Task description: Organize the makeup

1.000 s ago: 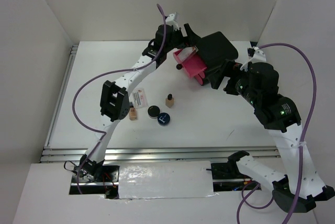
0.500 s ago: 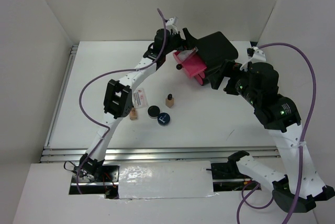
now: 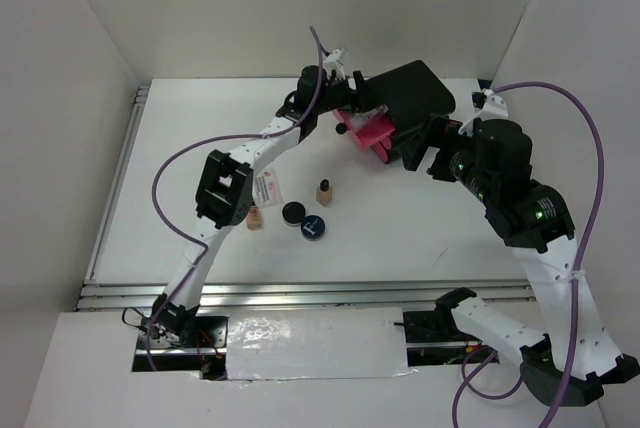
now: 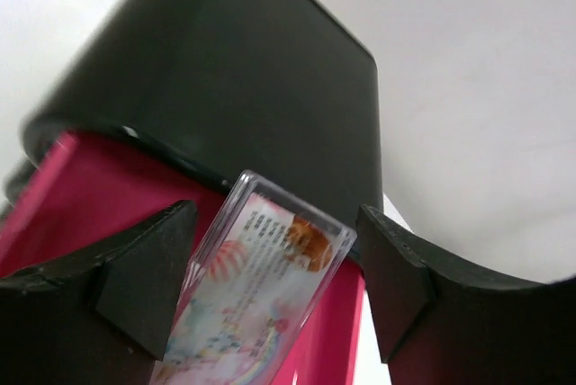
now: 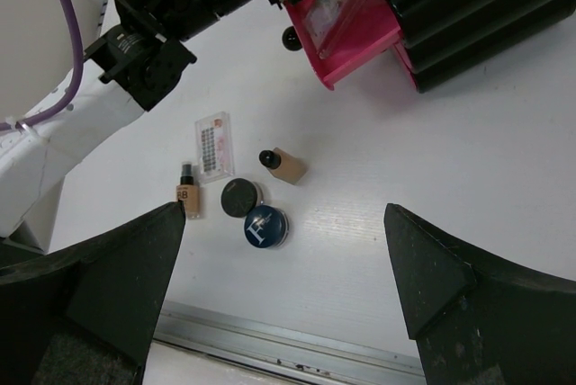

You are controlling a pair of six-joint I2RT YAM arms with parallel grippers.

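1. The white surface [image 3: 180,238] carries the black box [image 3: 415,88] at its far side. The box has not moved in the last second.
2. The left arm [image 3: 262,143] has reached further toward the box. The left end effector [image 4: 276,223] was behind the open pink drawer [image 5: 360,48] and is now over it.
3. The left end effector's fingers are spread to either side of the drawer sachet [image 4: 265,286]. This sachet stands tilted inside the drawer. A strip of pink shows between its lower edge and one finger.
4. The right end effector [image 5: 284,214] has not shifted. It is beside the box, fingers spread wide, with nothing between them.
5. These items lie on the surface near the left arm's elbow, positions unchanged:
   - the loose sachet [image 5: 212,142], lying flat
   - the first tan bottle [image 5: 187,192], just beside it
   - the second tan bottle [image 5: 283,165]
   - the black compact [image 5: 238,196]
   - the dark-blue compact [image 5: 266,226], just beside the black one

Limits of view:
- From above, the left end effector covers most of the drawer sachet.
- In the left wrist view, the frame cuts off the sachet's lower end.
- Whether the finger pads touch the sachet cannot be told.
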